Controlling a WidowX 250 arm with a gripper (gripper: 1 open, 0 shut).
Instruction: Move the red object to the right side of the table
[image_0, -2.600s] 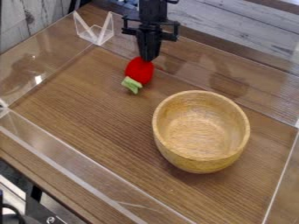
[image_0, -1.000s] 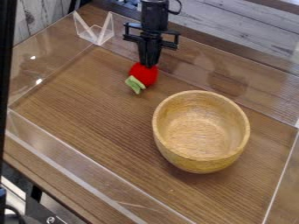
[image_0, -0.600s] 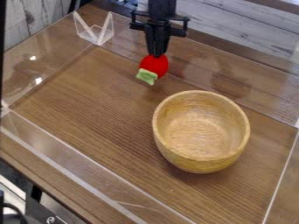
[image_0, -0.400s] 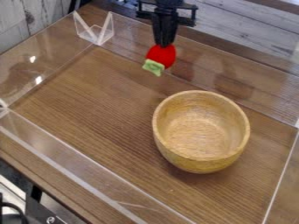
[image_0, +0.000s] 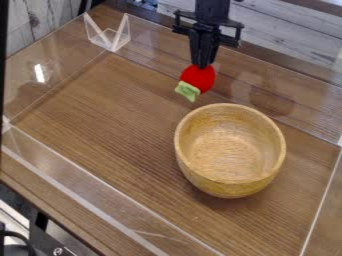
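One camera looks down at a slant from above the near right corner of the brown wood-grain table (image_0: 94, 130) with low clear plastic walls. It sits fairly close. The far right corner is cut off, and the arm's top probably is too.

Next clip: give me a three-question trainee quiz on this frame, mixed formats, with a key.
1. True or false: the red object lies inside the wooden bowl.
2. Multiple choice: the gripper has its jaws A) wide open, B) shut on the red object, C) out of view.
3. Fill in: the strawberry's leafy cap is light ____.

Key: 1 false, it hangs at the gripper, beyond the bowl's far rim over the table; 2 B; 3 green.
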